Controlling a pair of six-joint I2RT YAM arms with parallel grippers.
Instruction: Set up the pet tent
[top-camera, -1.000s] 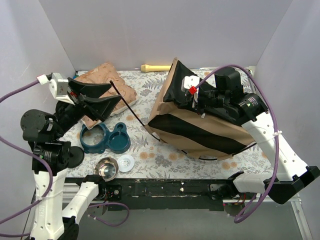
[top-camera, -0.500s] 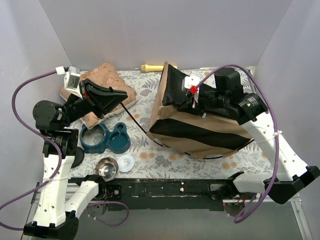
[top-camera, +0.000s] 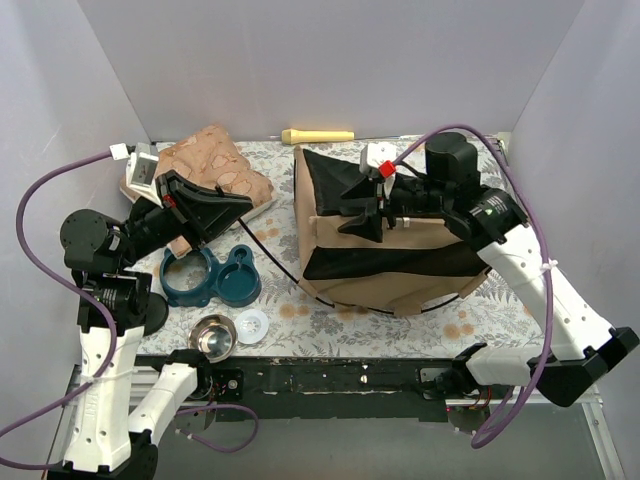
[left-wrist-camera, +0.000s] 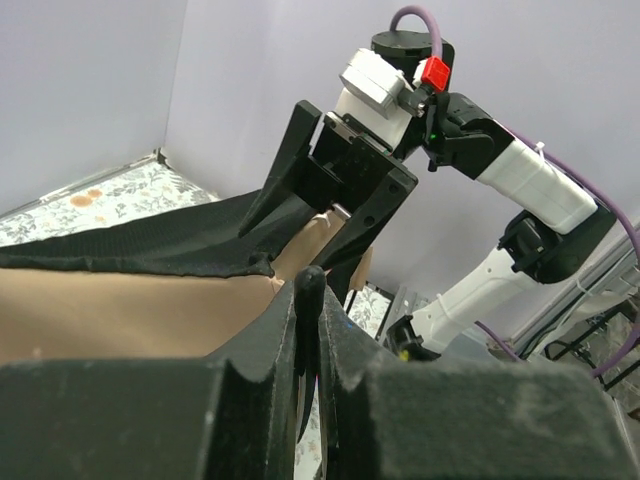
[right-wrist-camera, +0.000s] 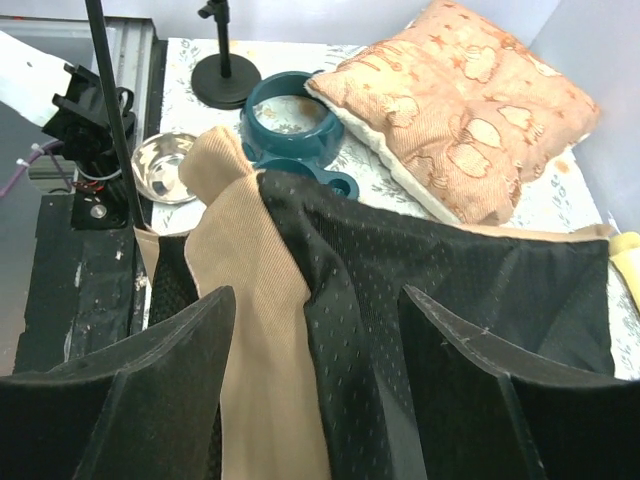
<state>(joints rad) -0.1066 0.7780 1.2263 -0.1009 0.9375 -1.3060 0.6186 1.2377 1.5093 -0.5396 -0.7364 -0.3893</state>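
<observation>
Now R gripper (right-wrist-camera: 315, 295) gapes wide, having just released the pet tent (top-camera: 390, 270), which sits centre-right on table (top-camera: 300, 170), shifted leftward; L gripper (left-wrist-camera: 308, 292) pinched shut, seemingly on its black pole (top-camera: 270, 255), so L likely leads next.

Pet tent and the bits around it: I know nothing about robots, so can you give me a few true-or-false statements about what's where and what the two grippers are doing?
1. The right gripper is open over the pet tent. True.
2. The steel bowl sits inside the teal bowl holder. False: it stands on the table just in front of the holder.
3. The left gripper is shut on a thin black pole. True.
4. The patterned cushion lies inside the tent. False: it lies outside, to the tent's left.
</observation>
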